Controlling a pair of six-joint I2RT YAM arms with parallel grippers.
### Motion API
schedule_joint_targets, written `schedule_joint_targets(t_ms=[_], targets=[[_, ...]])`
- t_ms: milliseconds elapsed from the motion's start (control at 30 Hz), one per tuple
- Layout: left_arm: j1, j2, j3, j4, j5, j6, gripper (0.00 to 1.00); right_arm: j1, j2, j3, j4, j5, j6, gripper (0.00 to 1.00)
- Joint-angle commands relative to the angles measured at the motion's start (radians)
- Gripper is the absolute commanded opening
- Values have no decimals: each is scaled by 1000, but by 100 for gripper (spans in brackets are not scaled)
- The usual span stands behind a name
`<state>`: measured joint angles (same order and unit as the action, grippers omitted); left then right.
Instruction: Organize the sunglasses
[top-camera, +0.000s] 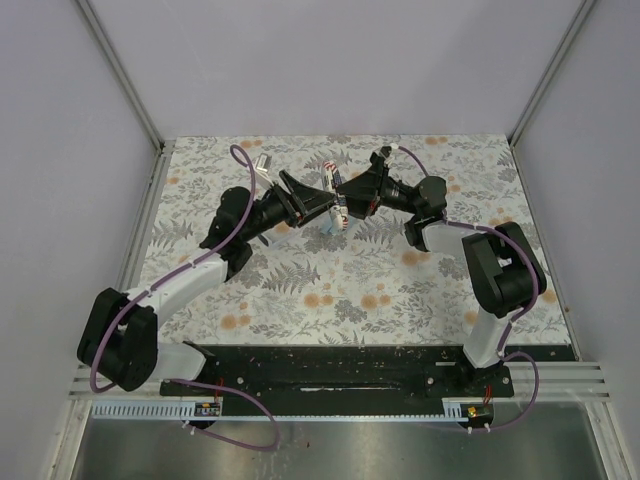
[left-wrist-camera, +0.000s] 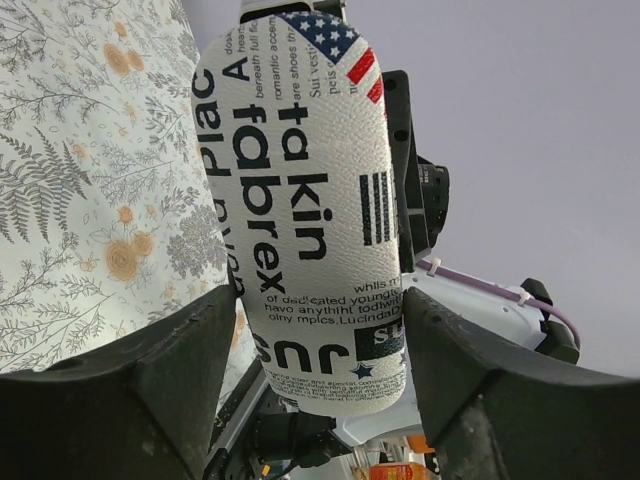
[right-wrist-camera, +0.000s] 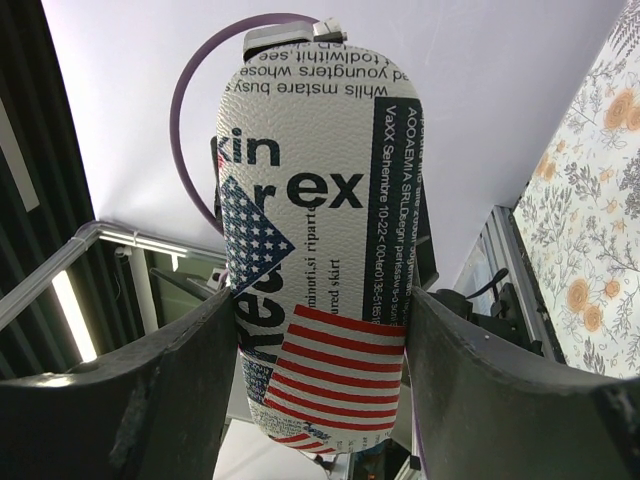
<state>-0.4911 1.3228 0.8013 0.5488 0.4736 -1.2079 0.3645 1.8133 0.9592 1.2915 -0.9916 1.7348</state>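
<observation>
The oval stars-and-stripes case (top-camera: 335, 203) is closed and held in the air above the middle back of the table, between both grippers. My left gripper (top-camera: 322, 206) is shut on it from the left, and its fingers (left-wrist-camera: 200, 350) press the case (left-wrist-camera: 300, 200) on both sides. My right gripper (top-camera: 350, 196) is shut on it from the right, with the case (right-wrist-camera: 320, 200) standing upright between its fingers (right-wrist-camera: 470, 370). The sunglasses are not in view in any frame. A small light blue bit (top-camera: 328, 229) shows just under the case.
The table (top-camera: 330, 290) has a floral cover. White walls and metal posts stand at the left, back and right. A black base rail (top-camera: 330, 365) runs along the near edge between the arm bases.
</observation>
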Motion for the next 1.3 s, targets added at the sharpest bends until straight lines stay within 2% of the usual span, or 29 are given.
schedule_joint_targets(t_ms=[0, 133, 167, 233, 300, 567, 700, 800, 867, 1033, 1100, 1200, 1267], targets=[[-4, 18, 50, 79, 0, -18, 70, 13, -48, 6, 258, -8, 11, 48], [-4, 35, 56, 99, 10, -27, 69, 19, -49, 13, 256, -10, 19, 47], [-4, 42, 61, 102, 17, -31, 70, 21, -51, 15, 256, -10, 22, 47], [-4, 52, 68, 105, 26, -38, 79, 21, -51, 15, 258, -7, 23, 47], [-4, 56, 72, 106, 34, -39, 78, 22, -52, 15, 258, -5, 25, 46], [-4, 65, 78, 132, 60, -51, 40, 27, -60, 15, 249, -10, 23, 45], [-3, 43, 95, 57, 57, -4, 37, 25, -68, 9, 201, -18, -18, 43], [-4, 13, 125, -93, 33, 77, 36, 27, -106, 6, 48, -35, -130, 40], [-4, -3, 163, -275, -12, 161, 36, 27, -152, 7, -140, -30, -280, 40], [-12, -25, 229, -547, -130, 318, 36, 40, -284, 62, -845, 94, -732, 39], [-18, -24, 233, -599, -161, 349, 36, 59, -308, 101, -1022, 171, -863, 39], [-32, -13, 214, -586, -168, 358, 34, 80, -310, 116, -1094, 220, -926, 38], [-33, -1, 194, -553, -139, 337, 35, 80, -305, 72, -969, 179, -855, 38]])
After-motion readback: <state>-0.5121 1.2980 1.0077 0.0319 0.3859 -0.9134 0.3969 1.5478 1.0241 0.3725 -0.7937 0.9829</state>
